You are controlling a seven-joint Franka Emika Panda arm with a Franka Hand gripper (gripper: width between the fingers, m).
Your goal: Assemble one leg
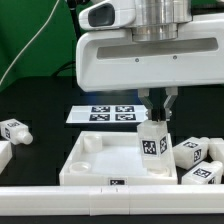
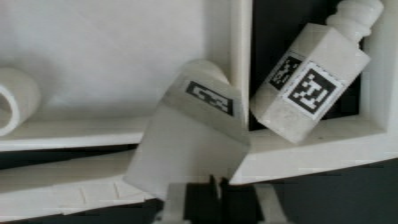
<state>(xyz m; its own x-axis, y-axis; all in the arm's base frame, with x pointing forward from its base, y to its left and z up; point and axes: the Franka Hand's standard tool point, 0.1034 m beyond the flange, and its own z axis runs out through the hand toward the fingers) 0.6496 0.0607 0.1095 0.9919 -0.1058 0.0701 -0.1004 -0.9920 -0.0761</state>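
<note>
Nearest the exterior camera, a long white bar (image 1: 60,198) runs across the worktop (image 1: 40,118), just in front of the panel (image 1: 95,160), a white square tray. At the panel's front corner on the exterior view's right, the gripper (image 1: 156,114) is closed just above the top of the leg (image 1: 152,148), with nothing between its fingers. The leg stands upright, lower end down at that corner. The upright position probably serves to line the leg's end up with the corner hole. Whether it has entered the hole is hidden.

In the wrist view the upright leg (image 2: 192,135) stands against the panel's rim. A spare leg (image 2: 306,85) lies just outside the panel, its round peg showing. Other spare legs (image 1: 190,150) lie on the worktop on both sides of the panel, clear of the working corner. Behind the panel lies the marker board (image 1: 112,114).
</note>
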